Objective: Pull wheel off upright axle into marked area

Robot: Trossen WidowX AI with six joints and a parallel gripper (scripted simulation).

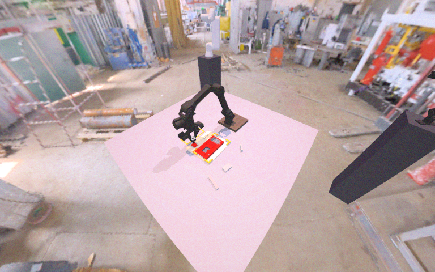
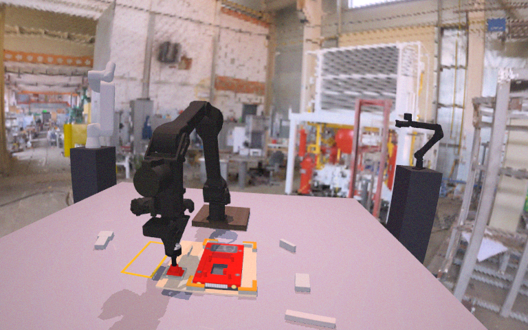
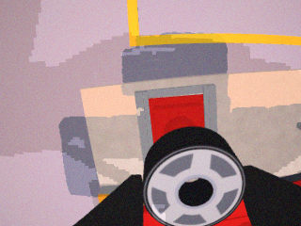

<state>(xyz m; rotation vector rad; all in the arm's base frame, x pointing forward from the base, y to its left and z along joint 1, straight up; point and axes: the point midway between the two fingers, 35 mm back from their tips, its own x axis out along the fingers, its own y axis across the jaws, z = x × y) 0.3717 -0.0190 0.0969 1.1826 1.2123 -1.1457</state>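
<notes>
Pinching the black-tyred wheel [image 2: 173, 251] [image 3: 195, 181] in the gripper [image 1: 192, 137] [image 2: 173, 249] [image 3: 192, 181], right above the red axle block [image 1: 193, 144] [image 2: 174, 270] [image 3: 178, 113], just beside the yellow-outlined area [image 2: 137, 274] [image 3: 216, 40]!

Matte black arm [image 1: 188, 107] [image 2: 166, 144], rounded joints, black end effector [image 1: 193, 138] [image 2: 176, 249] [image 3: 192, 181]
</notes>
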